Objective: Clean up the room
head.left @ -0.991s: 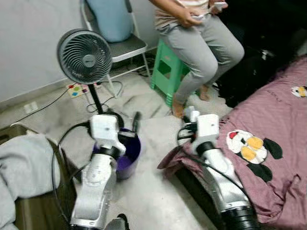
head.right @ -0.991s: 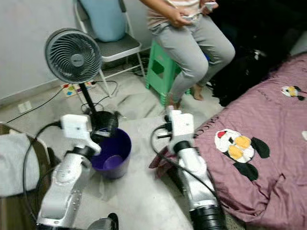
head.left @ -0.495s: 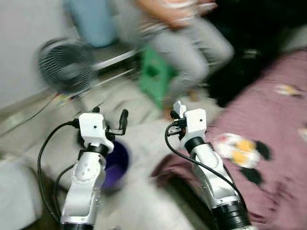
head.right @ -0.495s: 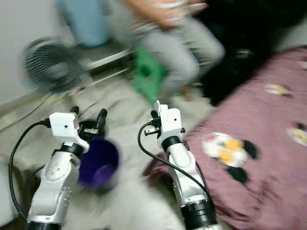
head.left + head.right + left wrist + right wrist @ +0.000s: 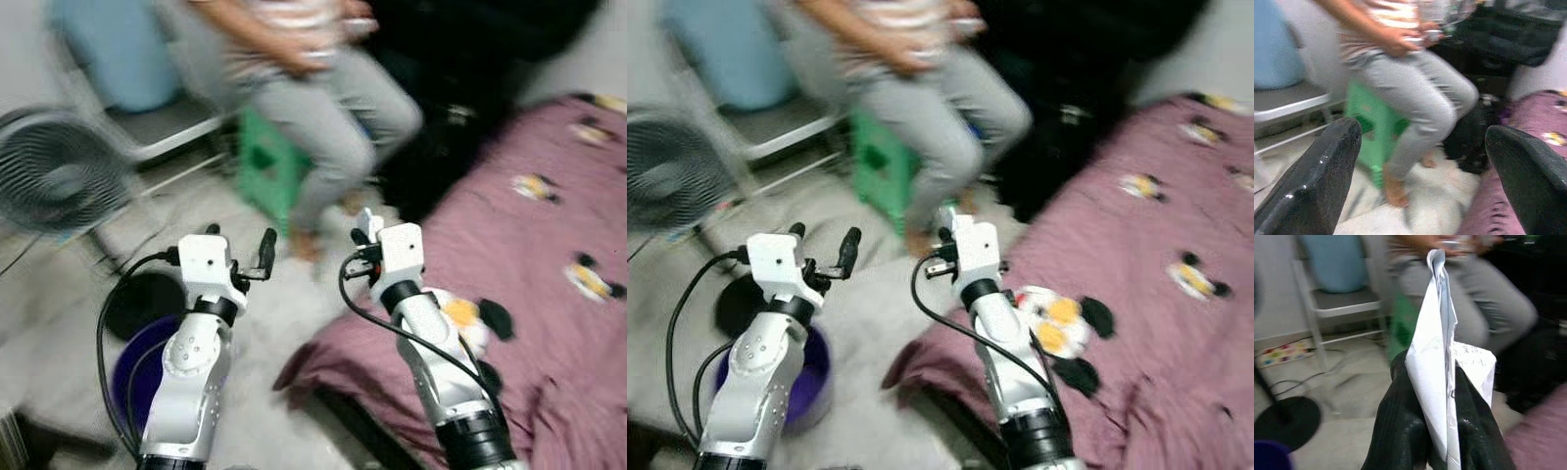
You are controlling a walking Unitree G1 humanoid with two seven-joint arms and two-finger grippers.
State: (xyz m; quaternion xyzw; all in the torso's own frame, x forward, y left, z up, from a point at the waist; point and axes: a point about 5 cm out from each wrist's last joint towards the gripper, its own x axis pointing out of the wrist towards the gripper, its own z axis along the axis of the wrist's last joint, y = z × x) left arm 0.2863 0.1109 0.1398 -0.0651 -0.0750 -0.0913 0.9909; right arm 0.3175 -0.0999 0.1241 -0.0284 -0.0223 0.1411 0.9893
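The right gripper pinches a folded white paper between its two black fingers; the paper stands up past the fingertips and bears some handwriting on one flap. In the head views this gripper is raised at the edge of the bed's maroon blanket, which carries cartoon prints. The left gripper is raised too, its fingers spread wide apart and holding nothing. Below the left arm a purple bin stands on the floor, near the black base of a fan. Ahead, a person in grey trousers sits on a green stool, beside a folding chair. The head views are blurred.
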